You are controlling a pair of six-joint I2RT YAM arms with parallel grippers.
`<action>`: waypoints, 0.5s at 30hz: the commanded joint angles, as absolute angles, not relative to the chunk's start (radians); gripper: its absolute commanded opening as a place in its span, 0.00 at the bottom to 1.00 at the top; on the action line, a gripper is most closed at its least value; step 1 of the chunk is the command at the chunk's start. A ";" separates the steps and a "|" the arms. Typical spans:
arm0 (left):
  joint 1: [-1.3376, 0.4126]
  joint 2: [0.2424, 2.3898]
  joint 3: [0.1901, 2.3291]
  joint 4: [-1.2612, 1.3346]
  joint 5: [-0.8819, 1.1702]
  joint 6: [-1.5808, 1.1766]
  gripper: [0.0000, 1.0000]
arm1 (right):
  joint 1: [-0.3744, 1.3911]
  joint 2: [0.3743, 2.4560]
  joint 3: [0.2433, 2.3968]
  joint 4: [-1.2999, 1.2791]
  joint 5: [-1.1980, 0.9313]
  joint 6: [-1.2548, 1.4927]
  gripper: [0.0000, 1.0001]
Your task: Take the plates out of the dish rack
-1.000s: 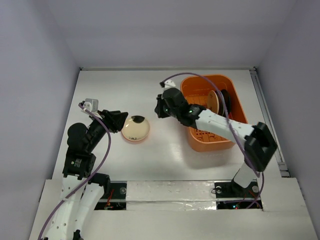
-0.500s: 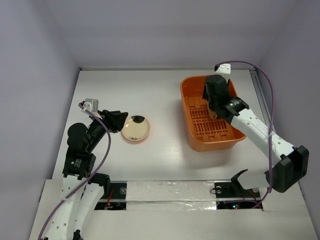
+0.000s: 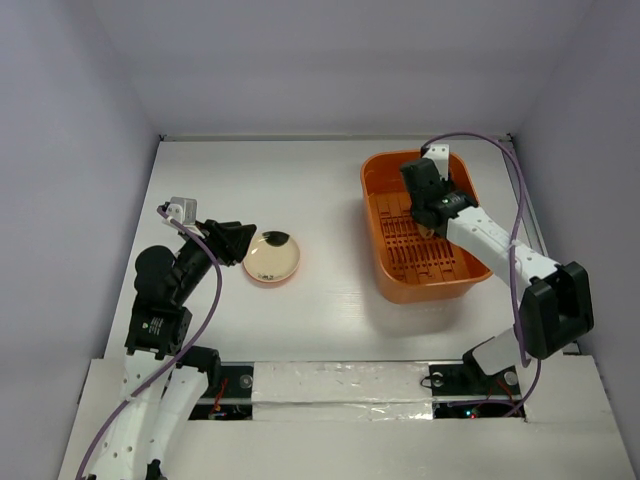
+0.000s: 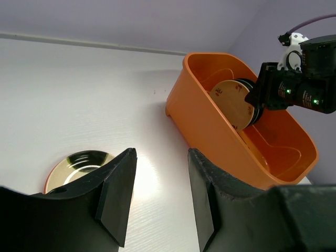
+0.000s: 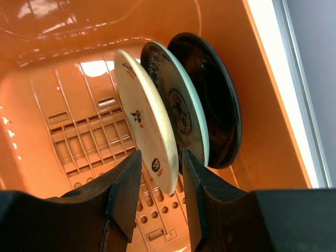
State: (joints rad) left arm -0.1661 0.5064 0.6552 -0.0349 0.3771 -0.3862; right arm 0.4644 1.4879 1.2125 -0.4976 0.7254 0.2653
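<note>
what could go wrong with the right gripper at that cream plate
The cream plate, patterned plate and black plate stand packed on edge, so a finger squeezing between them might knock the patterned plate. The right gripper straddles only the cream plate's rim; that edge grip may slip.
</note>
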 commanded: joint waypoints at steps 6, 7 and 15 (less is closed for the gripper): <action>-0.160 0.503 0.692 0.002 0.387 -0.377 0.40 | 0.439 1.540 1.223 -0.472 0.752 0.252 0.38; -0.160 0.503 0.692 0.002 0.385 -0.377 0.41 | 0.439 1.545 1.227 -0.474 0.752 0.252 0.32; -0.160 0.506 0.692 0.003 0.387 -0.379 0.41 | 0.439 1.516 1.233 -0.477 0.727 0.219 0.15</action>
